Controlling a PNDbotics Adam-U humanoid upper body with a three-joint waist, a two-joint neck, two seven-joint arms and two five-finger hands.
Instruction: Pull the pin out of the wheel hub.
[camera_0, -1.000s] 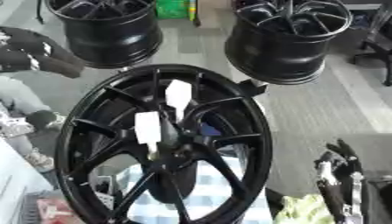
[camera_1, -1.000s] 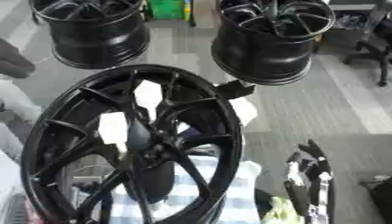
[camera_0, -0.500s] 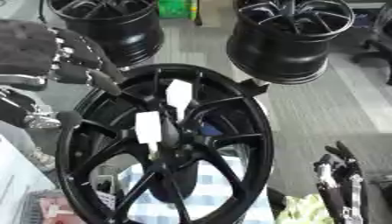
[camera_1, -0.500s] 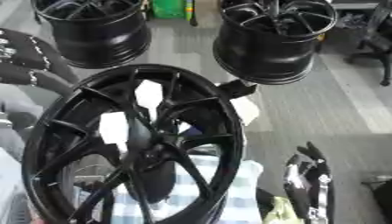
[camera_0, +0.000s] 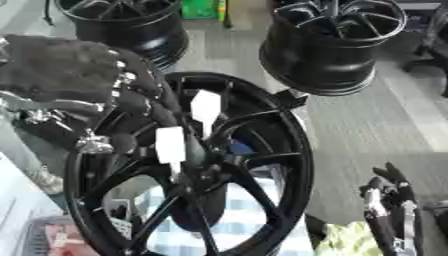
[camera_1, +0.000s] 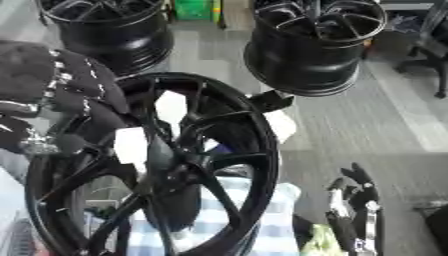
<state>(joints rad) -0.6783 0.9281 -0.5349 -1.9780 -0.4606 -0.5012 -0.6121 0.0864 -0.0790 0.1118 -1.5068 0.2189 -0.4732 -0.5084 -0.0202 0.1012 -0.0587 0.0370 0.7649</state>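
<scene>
nearest the camera, at the lower right, the right hand (camera_0: 389, 210) rests idle with its black and silver fingers pointing up, relaxed and apart, holding nothing. just beside it lies a crumpled pale yellow-green cloth (camera_0: 346, 241). at the lower left corner a pink and red packet (camera_0: 59, 237) shows, blurred.

the large glossy black multi-spoke wheel rim (camera_0: 289, 150) stands tilted in the middle, over a blue and white checked cloth (camera_0: 236, 230) seen through its lower spokes. two white paper tags (camera_0: 171, 145) sit on the spokes, one above the other, the upper one near the rim's top. the spokes meet at the dark wheel hub (camera_0: 197, 165); the pin cannot be made out there, only a small blue patch just right of the hub. a small black tab (camera_0: 291, 98) sticks out at the rim's upper right edge.

the left hand (camera_0: 83, 85), black with silver joints, comes in from the left and covers the rim's upper left. its fingers (camera_0: 153, 107) are stretched down toward the spokes beside the tags; whether they touch the wheel i cannot tell, and they close on nothing that shows.

farther back on the grey floor stand two more black wheel rims, one at the upper left (camera_1: 105, 30) and one at the upper right (camera_1: 315, 45), well apart from each other. a green box (camera_0: 199, 9) sits between them at the far edge.
</scene>
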